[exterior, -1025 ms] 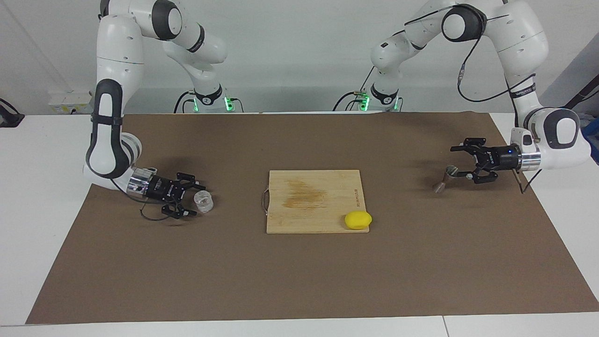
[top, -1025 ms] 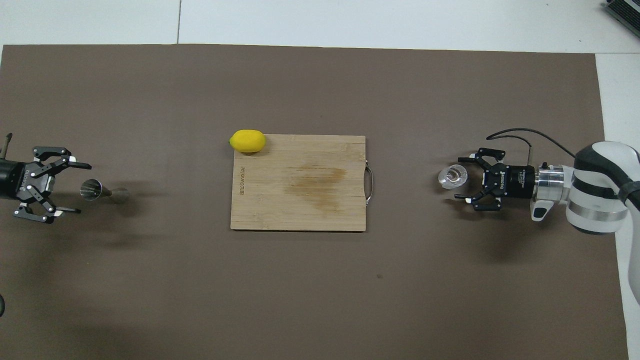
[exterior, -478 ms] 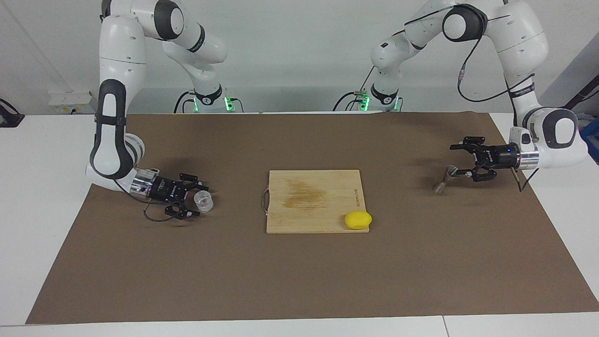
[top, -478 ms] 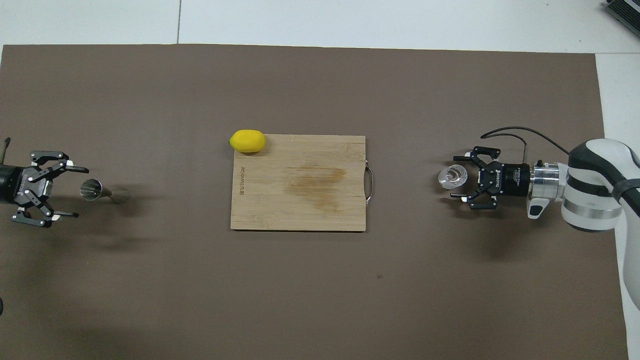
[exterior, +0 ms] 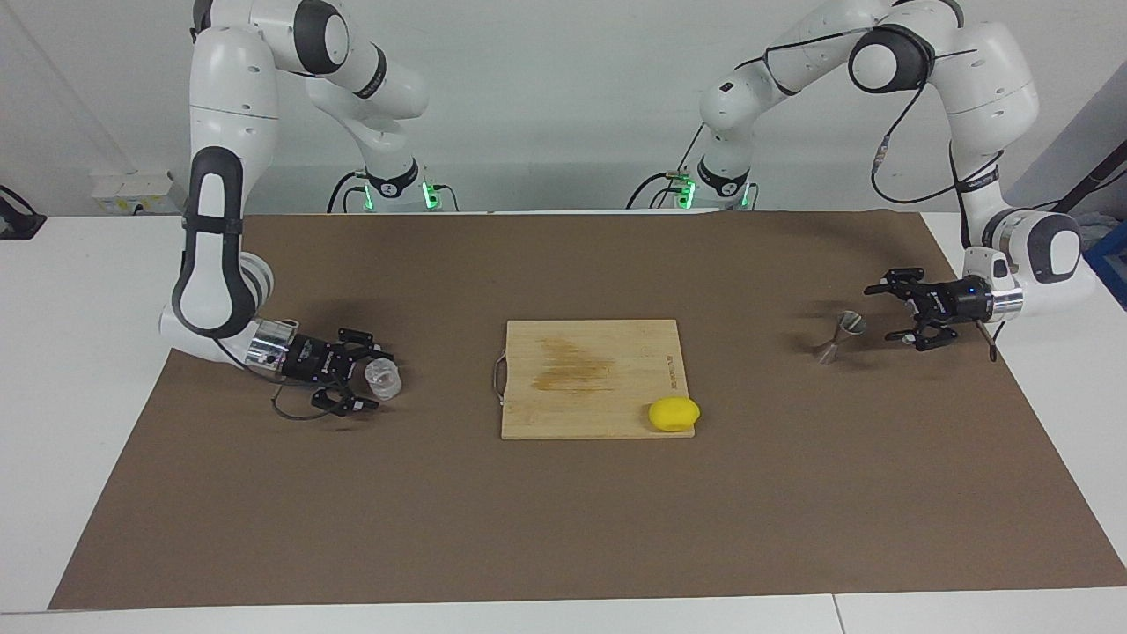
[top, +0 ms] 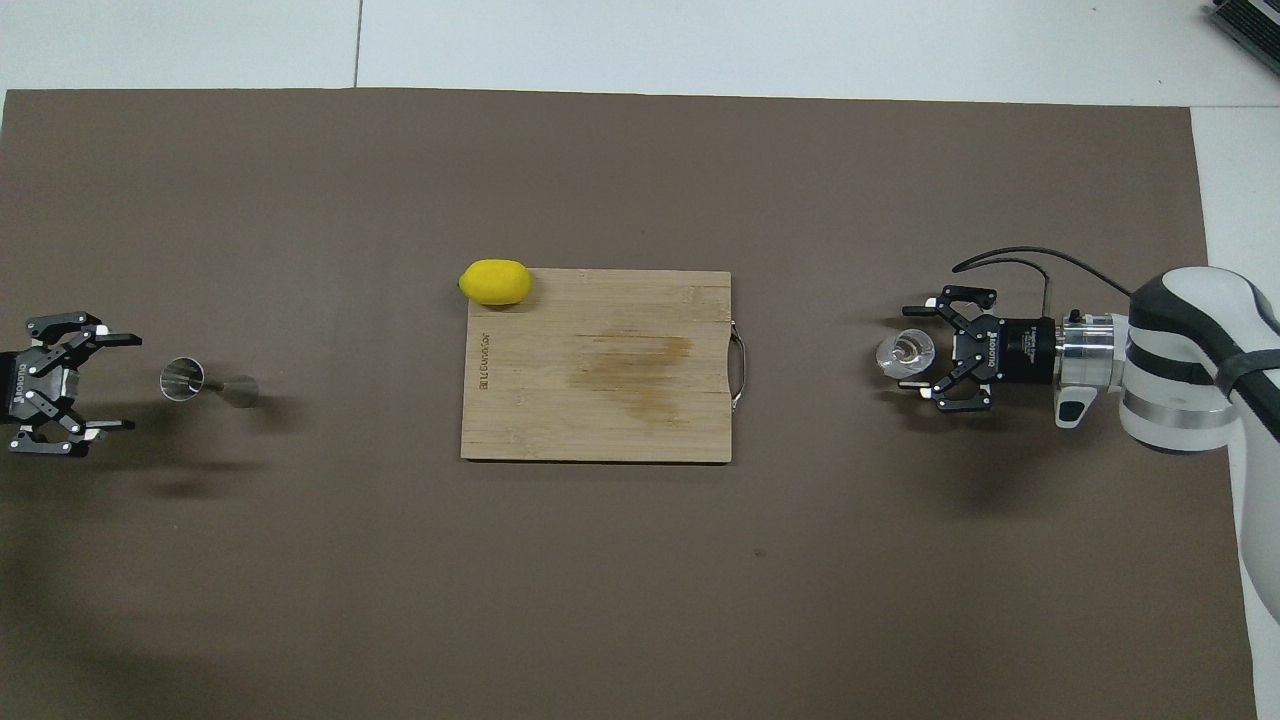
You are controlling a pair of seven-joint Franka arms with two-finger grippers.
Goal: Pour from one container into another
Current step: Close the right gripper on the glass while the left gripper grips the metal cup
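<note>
The clear glass cup (exterior: 384, 377) (top: 906, 353) stands on the brown mat toward the right arm's end of the table. My right gripper (exterior: 380, 381) (top: 906, 347) lies low and level, open, with a finger on either side of the cup; I see no grip on it. The silver jigger (exterior: 837, 337) (top: 186, 380) stands on one cone toward the left arm's end. My left gripper (exterior: 889, 313) (top: 132, 381) is open and level, a short gap away from the jigger on the table-edge side, with nothing in it.
A wooden cutting board (exterior: 590, 379) (top: 600, 365) with a metal handle lies mid-table. A yellow lemon (exterior: 674, 413) (top: 495, 282) rests on its corner farther from the robots, toward the left arm's end. The brown mat (exterior: 563, 519) covers most of the table.
My left gripper has drawn back from the jigger toward the table's edge, leaving a gap. My right gripper has barely moved; its fingers still flank the cup. Cup and jigger have not moved.
</note>
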